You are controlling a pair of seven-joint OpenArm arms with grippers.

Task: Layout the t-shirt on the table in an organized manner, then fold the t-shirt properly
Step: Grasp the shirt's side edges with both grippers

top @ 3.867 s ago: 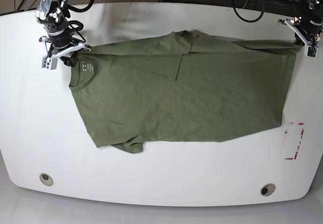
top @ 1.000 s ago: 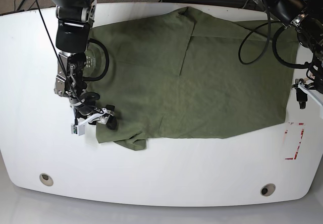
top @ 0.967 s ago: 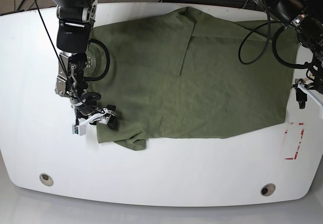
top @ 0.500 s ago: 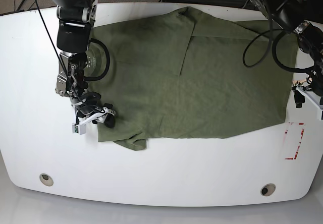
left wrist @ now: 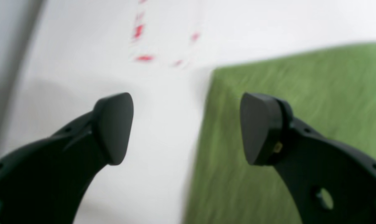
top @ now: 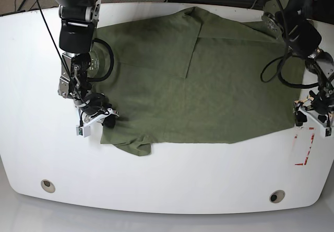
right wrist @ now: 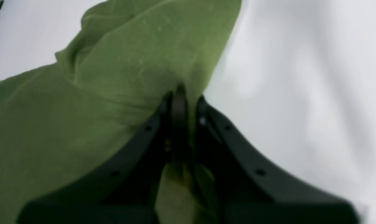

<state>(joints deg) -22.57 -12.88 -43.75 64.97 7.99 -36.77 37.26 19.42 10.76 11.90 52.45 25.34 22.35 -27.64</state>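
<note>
A: What are the right gripper's [right wrist: 181, 102] fingers [right wrist: 179, 105] doing?

B: Pressed together on a fold of the t-shirt [top: 198, 80]. In the right wrist view the olive cloth bunches up just ahead of the tips and runs down between the two black fingers. In the base view that gripper [top: 99, 121] sits at the shirt's lower corner on the view's left, beside a rumpled sleeve.

A: And the arm behind it?

B: It reaches down from the far edge of the tabletop [top: 167, 185], with the wrist bent low so the gripper lies close to the surface.

A: The left gripper [left wrist: 188, 127]?

B: Its fingers [left wrist: 114, 124] are spread wide and hold nothing. In the left wrist view one tip is over bare white tabletop [left wrist: 82, 62] and the other is over the green cloth [left wrist: 300, 93], with the shirt's straight edge running between them. Blurred red tape marks [left wrist: 141, 40] lie beyond.

A: Where is it in the base view?

B: At the shirt's lower corner on the view's right [top: 312, 111], just above the red tape [top: 304, 147], the arm curving down from the far corner.

A: And the shirt?

B: Spread mostly flat across the far half of the tabletop.
</note>
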